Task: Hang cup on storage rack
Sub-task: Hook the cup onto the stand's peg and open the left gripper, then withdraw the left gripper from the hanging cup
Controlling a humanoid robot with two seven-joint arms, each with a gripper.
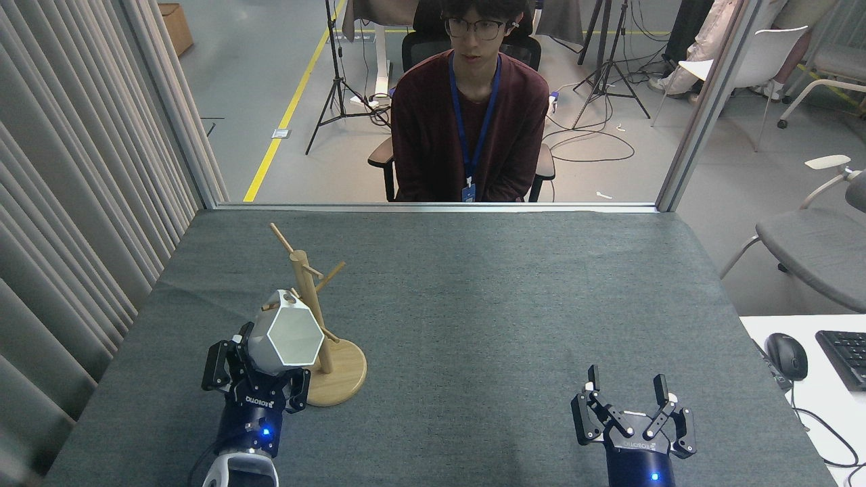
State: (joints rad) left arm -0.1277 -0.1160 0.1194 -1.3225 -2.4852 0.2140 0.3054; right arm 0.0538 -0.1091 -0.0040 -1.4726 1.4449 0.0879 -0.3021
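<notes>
Lower left of the frame, your left gripper (260, 379) clamps the cup (285, 333) by its tapered base, mouth tilted toward you, right against the storage rack (312, 306). It looks light, rigid, probably slick; you should keep hold low on the facets. White, hexagonal, its pierced rim tab sits near a peg. Your right gripper (626, 396) rests with jaws apart, holding nothing.

Surface (473, 304): a grey cloth is covering it from edge to edge, lying flat.
Rack (318, 325): its round wooden base is resting on the cloth at the near left; the post is standing upright.
White desk (812, 399): adjoining on the right, carrying a mouse (786, 356) and keyboard (846, 355).
</notes>
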